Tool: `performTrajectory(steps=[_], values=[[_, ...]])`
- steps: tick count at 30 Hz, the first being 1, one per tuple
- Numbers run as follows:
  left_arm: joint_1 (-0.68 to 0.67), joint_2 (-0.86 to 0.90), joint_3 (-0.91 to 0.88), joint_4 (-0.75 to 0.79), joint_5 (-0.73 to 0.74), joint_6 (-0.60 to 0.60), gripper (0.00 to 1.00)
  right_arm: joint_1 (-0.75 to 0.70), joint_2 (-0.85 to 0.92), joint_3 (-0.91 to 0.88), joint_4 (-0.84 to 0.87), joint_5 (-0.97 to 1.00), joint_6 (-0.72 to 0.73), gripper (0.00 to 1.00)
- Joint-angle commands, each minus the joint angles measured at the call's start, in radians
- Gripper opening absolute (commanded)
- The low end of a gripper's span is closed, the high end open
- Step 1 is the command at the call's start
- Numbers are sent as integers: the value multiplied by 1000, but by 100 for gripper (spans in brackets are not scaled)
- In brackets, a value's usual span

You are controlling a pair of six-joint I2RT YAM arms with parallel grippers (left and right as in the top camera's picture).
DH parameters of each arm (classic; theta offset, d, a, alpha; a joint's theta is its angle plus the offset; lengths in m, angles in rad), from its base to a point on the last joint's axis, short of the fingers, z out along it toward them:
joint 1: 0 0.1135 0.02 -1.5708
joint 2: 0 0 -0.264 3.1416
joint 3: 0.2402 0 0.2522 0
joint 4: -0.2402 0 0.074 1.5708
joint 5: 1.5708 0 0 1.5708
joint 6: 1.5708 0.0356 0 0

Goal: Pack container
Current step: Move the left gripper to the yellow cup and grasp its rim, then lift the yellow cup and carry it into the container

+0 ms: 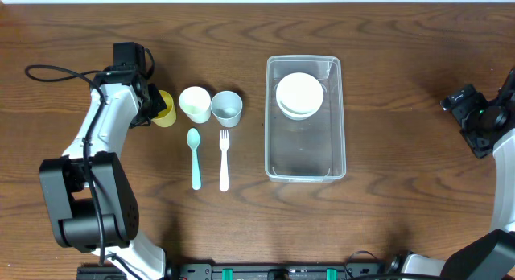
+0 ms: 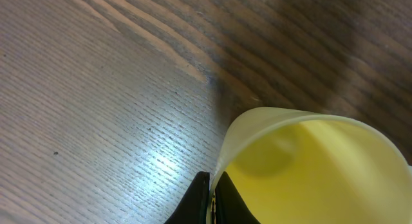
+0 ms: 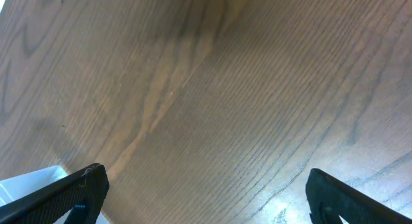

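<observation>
The container (image 1: pixel 306 155) lies right of centre on the worktop (image 1: pixel 386 39), with stacked white bowls (image 1: pixel 300 95) in its far end. The left hand (image 2: pixel 211 195) pinches the yellow cup (image 2: pixel 309 172) by its rim. The right hand (image 3: pixel 212 198) is spread wide, off to the container's right.

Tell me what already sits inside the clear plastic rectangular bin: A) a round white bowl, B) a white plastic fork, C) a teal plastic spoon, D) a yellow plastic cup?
A: the overhead view shows the round white bowl inside the clear plastic rectangular bin, while the yellow plastic cup, teal plastic spoon and white plastic fork lie outside it.
</observation>
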Motion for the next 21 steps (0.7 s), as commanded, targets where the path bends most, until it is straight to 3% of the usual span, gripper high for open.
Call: performTrajectory(steps=[1, 8, 21], values=[[4, -47, 30, 0, -11, -16, 6, -8, 3, 5, -1, 10, 13, 99], [4, -224, 70, -24, 20, -16, 6, -8, 3, 5, -1, 10, 13, 99], [-26, -568, 71, -185, 442, 48, 6, -8, 3, 5, -1, 10, 13, 99]])
